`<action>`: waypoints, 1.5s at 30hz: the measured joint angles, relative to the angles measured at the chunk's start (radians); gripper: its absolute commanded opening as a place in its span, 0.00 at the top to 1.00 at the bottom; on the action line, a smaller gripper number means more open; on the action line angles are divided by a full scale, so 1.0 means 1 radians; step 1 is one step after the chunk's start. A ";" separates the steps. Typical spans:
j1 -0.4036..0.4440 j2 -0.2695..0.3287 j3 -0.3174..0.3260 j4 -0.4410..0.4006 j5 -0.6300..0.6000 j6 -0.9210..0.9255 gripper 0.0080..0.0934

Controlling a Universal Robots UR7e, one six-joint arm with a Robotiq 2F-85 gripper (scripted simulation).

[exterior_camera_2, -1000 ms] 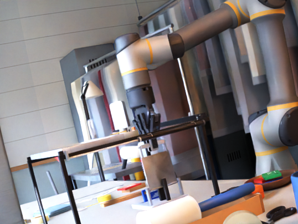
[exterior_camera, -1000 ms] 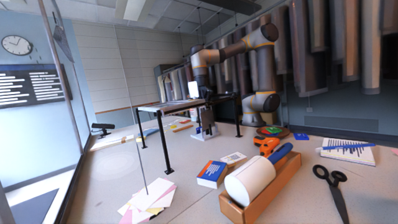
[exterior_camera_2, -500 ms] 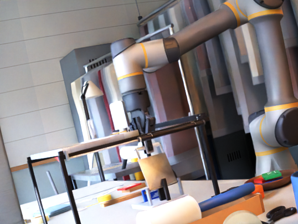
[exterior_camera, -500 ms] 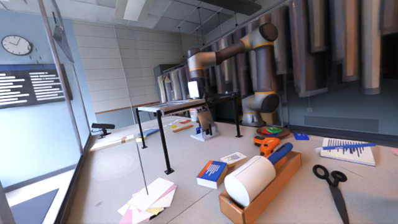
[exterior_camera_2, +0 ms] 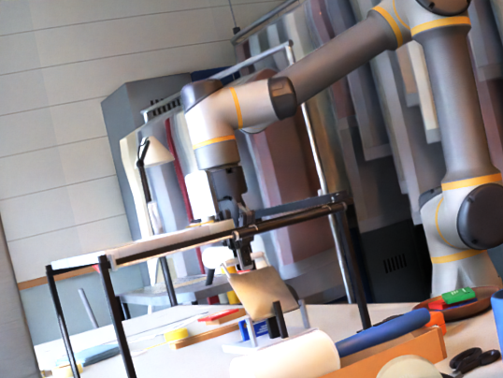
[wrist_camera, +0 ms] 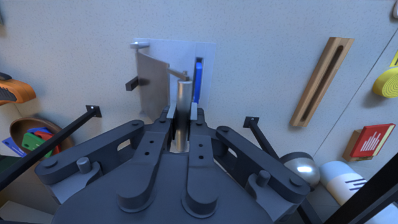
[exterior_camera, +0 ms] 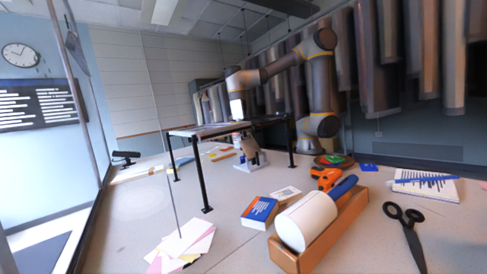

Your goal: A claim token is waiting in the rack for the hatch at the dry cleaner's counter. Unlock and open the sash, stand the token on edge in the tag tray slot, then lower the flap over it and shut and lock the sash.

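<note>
The blue claim token (wrist_camera: 197,81) stands on edge in the slot of the pale tag tray (wrist_camera: 189,67), which sits on the counter under the black hatch frame (exterior_camera: 213,131). My gripper (wrist_camera: 181,115) reaches down through the frame and is closed on the round handle bar (wrist_camera: 182,105) of the tray's grey flap (exterior_camera_2: 262,290); the flap is tilted partway over the tray. The sash panel (exterior_camera_2: 173,241) lies slid to the left on top of the frame.
Behind the frame hang garment bags and a grey cabinet (exterior_camera: 207,99). A wooden token rack (wrist_camera: 320,81) and a yellow tape roll (wrist_camera: 387,82) lie beside the tray. A wooden dish of tokens (exterior_camera: 334,160), a lint roller in a box (exterior_camera: 315,220) and scissors (exterior_camera: 409,228) lie nearer.
</note>
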 measured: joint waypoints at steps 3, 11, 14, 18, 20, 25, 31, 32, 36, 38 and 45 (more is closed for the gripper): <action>-0.013 0.006 0.008 -0.014 0.000 -0.013 1.00; -0.044 0.024 0.033 -0.056 0.000 -0.044 1.00; -0.054 0.031 0.042 -0.073 0.000 -0.054 1.00; -0.066 0.042 0.055 -0.097 0.000 -0.066 1.00; -0.071 0.048 0.061 -0.109 0.000 -0.071 1.00; -0.081 0.062 0.077 -0.138 0.000 -0.081 1.00; -0.090 0.078 0.094 -0.172 0.000 -0.090 1.00; -0.091 0.081 0.097 -0.177 0.000 -0.091 1.00; -0.095 0.091 0.107 -0.198 0.000 -0.095 1.00; -0.096 0.096 0.111 -0.207 0.000 -0.096 1.00; -0.099 0.111 0.125 -0.235 0.000 -0.099 1.00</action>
